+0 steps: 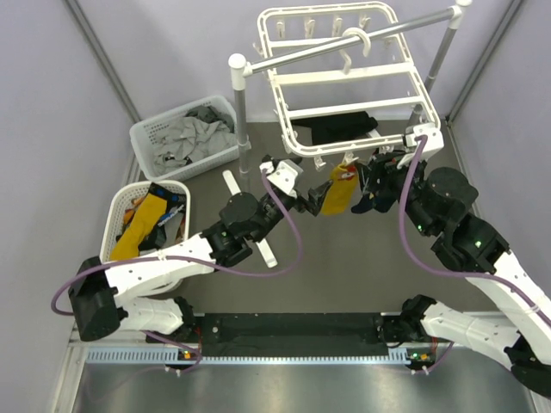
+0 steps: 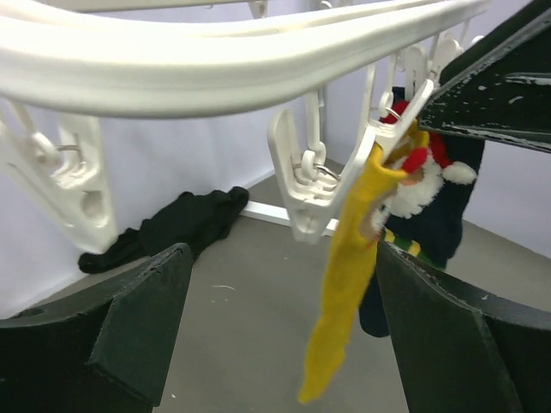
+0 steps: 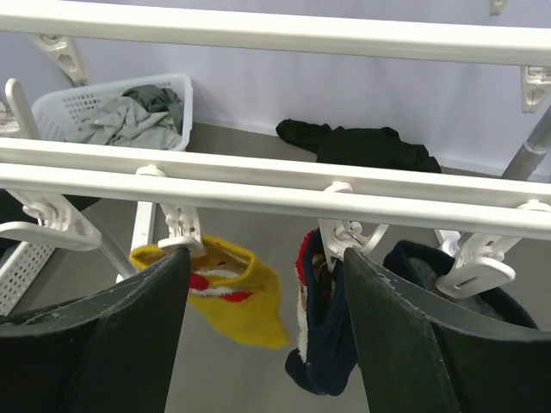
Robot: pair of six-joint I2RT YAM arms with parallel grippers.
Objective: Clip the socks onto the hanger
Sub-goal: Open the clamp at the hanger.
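Note:
The white hanger (image 1: 344, 82) hangs from the pole at the back. A yellow sock (image 1: 342, 191) with red and white marks dangles from one of its front clips. Beside it a navy sock (image 1: 375, 196) hangs from another clip. My left gripper (image 1: 312, 203) is open just left of the yellow sock. In the left wrist view that sock (image 2: 349, 284) hangs free between the fingers (image 2: 142, 318), close to the right one. My right gripper (image 1: 379, 175) is open below the frame. The right wrist view shows the yellow sock (image 3: 232, 288), the navy sock (image 3: 331, 335) and a third dark sock (image 3: 430, 262) clipped beyond its jaws.
A white basket (image 1: 146, 138) holding pale grey cloths stands at back left. A second basket (image 1: 116, 215) with several socks is nearer the left arm. A black garment (image 1: 343, 126) lies under the hanger. The grey pole rack (image 1: 284, 58) has a white foot (image 1: 250, 224) beside the left arm.

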